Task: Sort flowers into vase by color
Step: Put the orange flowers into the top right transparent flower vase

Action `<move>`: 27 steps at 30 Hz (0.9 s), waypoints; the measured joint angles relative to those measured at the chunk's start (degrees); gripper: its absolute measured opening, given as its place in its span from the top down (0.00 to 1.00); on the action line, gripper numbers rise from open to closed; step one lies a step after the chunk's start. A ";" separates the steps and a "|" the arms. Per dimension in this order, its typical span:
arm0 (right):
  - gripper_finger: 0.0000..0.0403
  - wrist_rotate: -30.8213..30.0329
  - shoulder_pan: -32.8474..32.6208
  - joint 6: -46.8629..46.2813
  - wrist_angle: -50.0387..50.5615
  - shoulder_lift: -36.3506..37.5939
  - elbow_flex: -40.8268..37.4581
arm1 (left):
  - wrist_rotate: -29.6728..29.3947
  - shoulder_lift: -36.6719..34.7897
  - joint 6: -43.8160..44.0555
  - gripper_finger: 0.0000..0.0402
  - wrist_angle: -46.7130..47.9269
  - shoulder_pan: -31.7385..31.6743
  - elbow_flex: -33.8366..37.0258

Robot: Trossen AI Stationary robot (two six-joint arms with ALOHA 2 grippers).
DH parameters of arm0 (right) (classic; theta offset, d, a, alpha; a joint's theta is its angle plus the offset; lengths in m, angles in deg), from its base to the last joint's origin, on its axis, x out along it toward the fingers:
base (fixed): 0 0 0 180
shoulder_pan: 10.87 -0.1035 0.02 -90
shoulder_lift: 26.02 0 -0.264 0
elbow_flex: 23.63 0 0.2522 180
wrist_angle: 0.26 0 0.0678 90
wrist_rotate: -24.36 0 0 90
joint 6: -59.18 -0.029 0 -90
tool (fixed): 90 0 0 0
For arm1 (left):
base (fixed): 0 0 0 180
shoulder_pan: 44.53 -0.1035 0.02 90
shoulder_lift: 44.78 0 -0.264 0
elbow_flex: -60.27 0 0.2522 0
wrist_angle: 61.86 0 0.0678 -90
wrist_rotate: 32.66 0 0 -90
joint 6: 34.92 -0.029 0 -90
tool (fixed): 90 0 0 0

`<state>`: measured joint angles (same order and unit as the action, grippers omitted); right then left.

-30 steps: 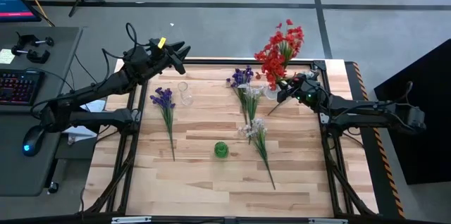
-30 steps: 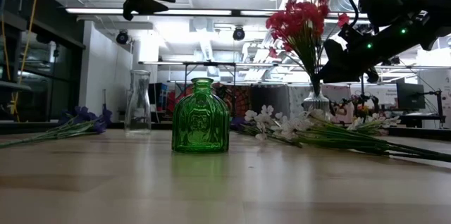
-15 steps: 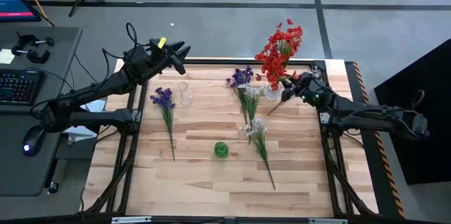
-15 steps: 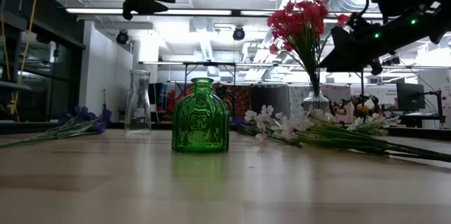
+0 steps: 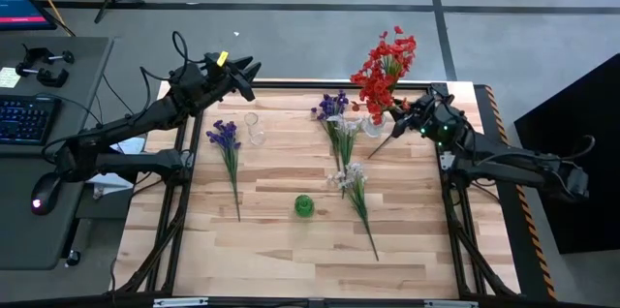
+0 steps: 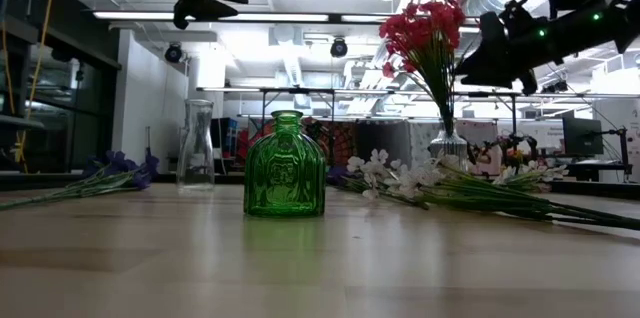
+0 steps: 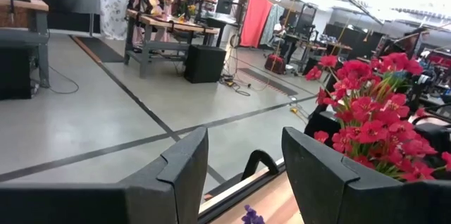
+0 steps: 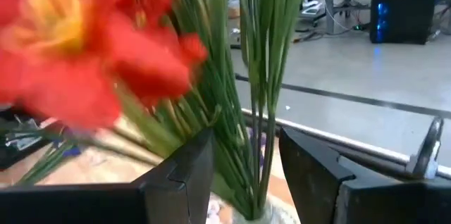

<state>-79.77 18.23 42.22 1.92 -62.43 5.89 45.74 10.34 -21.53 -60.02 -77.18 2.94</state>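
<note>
Red flowers (image 5: 386, 64) stand with their stems in a clear vase (image 5: 374, 129) at the table's far right. My right gripper (image 8: 246, 175) is open just to the right of them, level with the green stems (image 8: 264, 76), which show past the gap between its fingers. A purple flower (image 5: 225, 138) lies on the table's left. Purple and white flowers (image 5: 339, 119) and a white flower (image 5: 351, 180) lie in the middle. A green vase (image 5: 304, 205) and a clear bottle (image 5: 255, 130) stand empty. My left gripper (image 5: 244, 68) waits open, high over the far left edge.
The table's dark frame (image 5: 320, 84) runs along the far edge behind the vases. Bare wood (image 5: 291, 260) spreads across the near half of the table. A desk with a keyboard (image 5: 24, 119) stands off the left side.
My right gripper has risen beside the clear vase, tipping closer to level. Its fingers keep the same gap. The red flowers stay in the vase.
</note>
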 joint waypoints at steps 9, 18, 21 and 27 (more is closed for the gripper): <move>0.63 6.21 5.89 5.02 3.24 -4.41 5.73 | -0.02 0.00 1.41 0.58 0.00 0.00 0.00; 0.68 6.66 7.04 6.10 -1.44 -6.77 5.82 | -0.17 0.00 1.42 0.58 0.00 -0.01 0.00; 0.75 6.62 7.04 6.51 -0.72 -6.79 5.82 | -0.61 0.00 1.43 0.58 -0.01 0.00 0.00; 0.88 5.55 7.04 6.58 -1.23 -6.79 5.82 | -0.81 0.00 1.43 0.58 -0.04 0.00 0.00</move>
<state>-74.22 25.27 48.81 0.69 -69.22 11.71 44.93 10.34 -20.10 -60.06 -77.17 2.94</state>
